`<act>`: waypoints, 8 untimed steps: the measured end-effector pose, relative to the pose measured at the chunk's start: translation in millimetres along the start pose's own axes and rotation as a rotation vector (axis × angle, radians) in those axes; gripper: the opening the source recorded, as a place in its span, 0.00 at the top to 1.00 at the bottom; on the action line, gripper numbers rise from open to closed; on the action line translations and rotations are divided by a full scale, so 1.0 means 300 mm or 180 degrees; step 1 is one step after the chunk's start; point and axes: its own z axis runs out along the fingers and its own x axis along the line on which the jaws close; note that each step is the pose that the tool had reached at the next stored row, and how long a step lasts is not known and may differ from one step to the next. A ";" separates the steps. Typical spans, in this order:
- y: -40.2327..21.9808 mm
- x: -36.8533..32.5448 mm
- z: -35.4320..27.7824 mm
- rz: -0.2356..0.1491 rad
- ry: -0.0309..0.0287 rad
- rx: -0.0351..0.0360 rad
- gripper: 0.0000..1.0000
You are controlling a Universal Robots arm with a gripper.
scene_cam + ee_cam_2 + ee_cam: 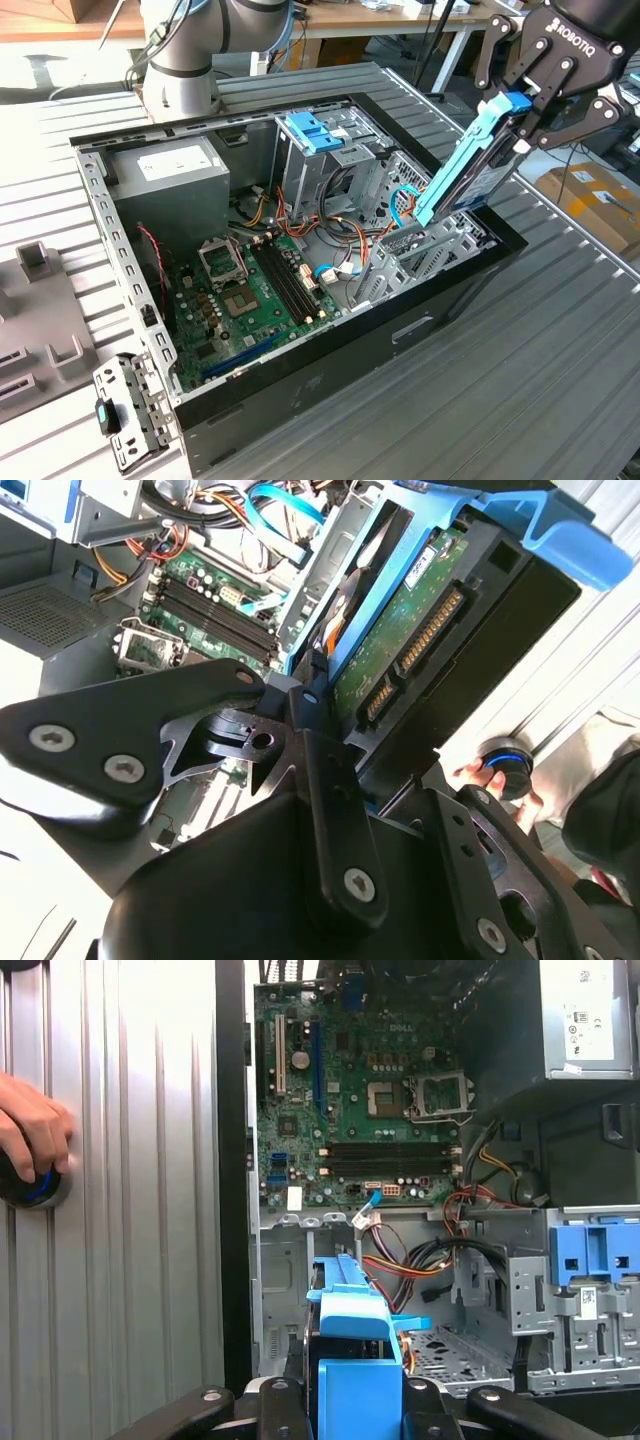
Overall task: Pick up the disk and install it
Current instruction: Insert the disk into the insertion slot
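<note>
The disk is a black drive in a blue plastic carrier. It hangs tilted, one end up, over the end of the open computer case at the exterior view's right. My black gripper is shut on its upper end. In the second wrist view the disk's green circuit board and connector row face the camera, with the gripper clamped on the blue rail. In the first wrist view the blue carrier rises from the gripper above the case's empty metal bay.
Inside the case are the motherboard, the grey power supply, loose cables and a metal drive cage with a light-blue bracket. A person's hand rests on a black-and-blue knob on the ribbed table. An arm's base stands behind the case.
</note>
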 end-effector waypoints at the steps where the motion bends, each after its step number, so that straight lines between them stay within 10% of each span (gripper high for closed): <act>1: 0.002 0.000 0.003 0.0000 0.0000 0.0000 0.64; 8: 0.010 0.002 0.019 0.0000 0.0000 0.0000 0.64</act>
